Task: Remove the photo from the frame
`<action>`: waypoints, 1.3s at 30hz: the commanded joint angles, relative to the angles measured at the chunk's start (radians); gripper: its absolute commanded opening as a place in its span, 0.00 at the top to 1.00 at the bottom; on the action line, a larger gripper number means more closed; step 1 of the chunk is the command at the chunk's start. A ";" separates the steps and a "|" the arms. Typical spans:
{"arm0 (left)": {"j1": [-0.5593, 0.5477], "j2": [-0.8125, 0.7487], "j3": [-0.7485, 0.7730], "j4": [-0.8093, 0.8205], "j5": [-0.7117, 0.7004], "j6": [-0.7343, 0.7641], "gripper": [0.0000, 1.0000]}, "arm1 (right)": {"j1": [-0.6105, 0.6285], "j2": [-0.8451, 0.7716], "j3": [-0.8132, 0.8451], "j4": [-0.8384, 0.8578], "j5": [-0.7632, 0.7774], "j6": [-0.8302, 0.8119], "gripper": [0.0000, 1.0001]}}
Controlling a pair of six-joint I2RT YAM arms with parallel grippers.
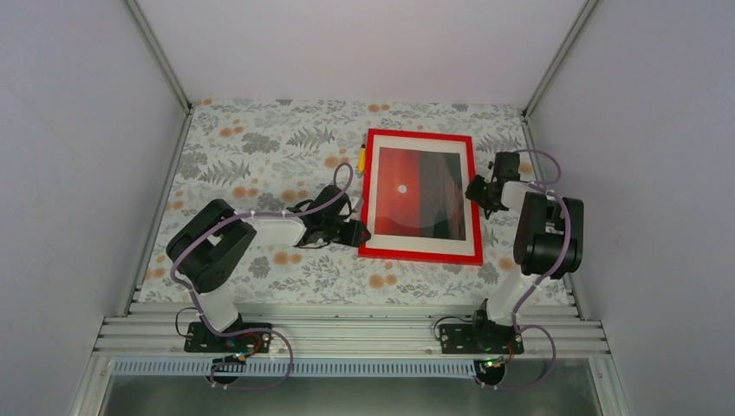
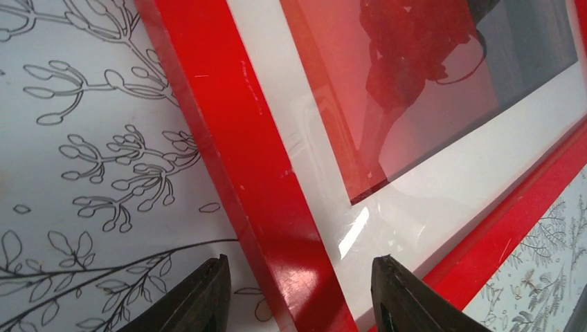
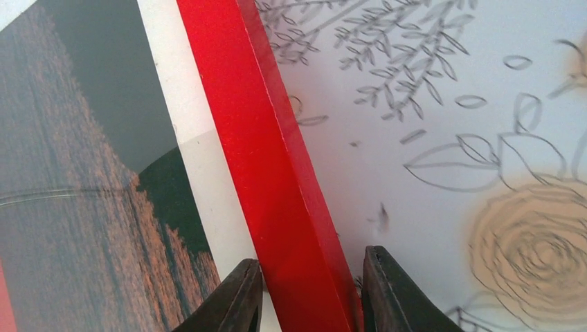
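One container in play: the red frame [image 1: 418,135] is lying flat, face up, on the floral tablecloth [image 1: 260,147]. It is holding the photo [image 1: 425,195] behind its glazing, with the white border showing all round. A yellow-handled tool [image 1: 361,157] is lying just beside the frame's far left corner.

Left gripper [image 1: 359,234] is sitting at the frame's near left corner. In its wrist view the fingers [image 2: 208,297] are straddling the left rail, one over the cloth and one over the photo's white border. A gap is showing on each side, so the jaws are standing apart and gripping nothing.

Right gripper [image 1: 475,192] is sitting at the right rail, about midway along. Its fingers [image 3: 239,297] are hugging that rail on both sides. Whether they are actually pinching it cannot be told.
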 commanded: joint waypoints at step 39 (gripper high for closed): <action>0.178 -0.343 -0.235 -0.077 -0.123 0.005 0.56 | 0.379 0.221 0.287 -0.020 -0.126 0.049 0.73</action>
